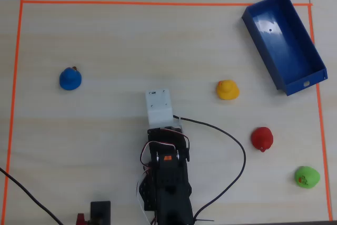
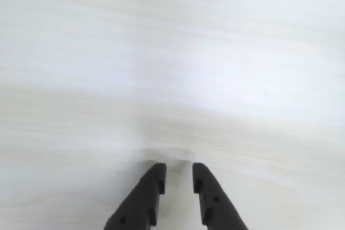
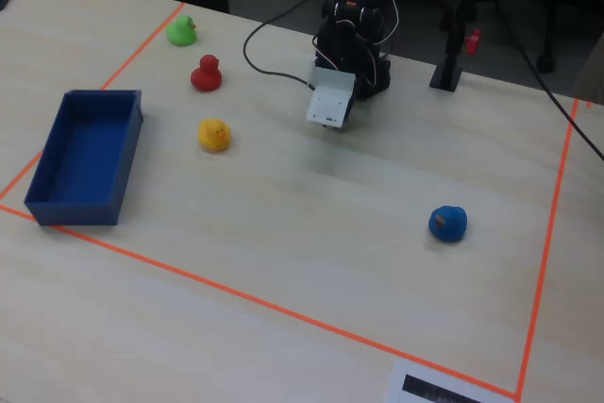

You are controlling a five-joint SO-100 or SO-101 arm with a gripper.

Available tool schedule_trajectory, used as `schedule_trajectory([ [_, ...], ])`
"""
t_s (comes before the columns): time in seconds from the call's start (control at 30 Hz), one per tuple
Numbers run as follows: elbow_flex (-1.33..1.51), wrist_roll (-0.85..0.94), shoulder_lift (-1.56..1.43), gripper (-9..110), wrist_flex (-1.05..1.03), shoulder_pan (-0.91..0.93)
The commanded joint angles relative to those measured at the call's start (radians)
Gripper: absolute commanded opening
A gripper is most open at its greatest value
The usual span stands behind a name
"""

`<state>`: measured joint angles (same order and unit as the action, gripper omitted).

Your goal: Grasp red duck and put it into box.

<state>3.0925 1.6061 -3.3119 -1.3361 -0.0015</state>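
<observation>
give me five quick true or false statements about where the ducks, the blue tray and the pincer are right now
1. The small rounded red toy duck lies inside the deep-blue rectangular plastic tray. False: it sits on the table outside the tray.
2. The pincer holds nothing. True.
3. In the overhead view, the yellow toy duck sits to the left of both the red duck and the tray. True.
4. The blue toy duck touches the green toy duck. False: they are far apart.
5. The tray is empty. True.

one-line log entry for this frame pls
phase: pre-grasp | gripper: slightly open, empty, over bare table | red duck: on table, untouched | box: empty | other ducks: yellow, green, blue
</observation>
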Motion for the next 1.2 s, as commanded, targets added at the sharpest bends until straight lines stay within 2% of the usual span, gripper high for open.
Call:
schedule_trajectory([
  [0.0, 0.006, -0.002, 0.0, 3, -0.02, 0.005],
  [0.2, 0.005, 0.006, 0.014, 0, -0.011, 0.017],
  [0.37, -0.044, 0.014, 0.092, 0, 0.097, 0.06],
  [0.5, -0.198, 0.023, 0.199, 0, 0.153, 0.098],
  [0.63, -0.472, 0.008, 0.385, 0, 0.146, 0.161],
  [0.73, -0.724, 0.008, 0.538, 0, 0.086, 0.235],
  [0.87, -0.994, -0.005, 0.709, 6, 0.038, 0.373],
  [1.03, -1.144, 0.026, 0.864, 6, 0.109, 0.6],
  [1.17, -1.238, 0.078, 1.008, 11, 0.144, 0.801],
])
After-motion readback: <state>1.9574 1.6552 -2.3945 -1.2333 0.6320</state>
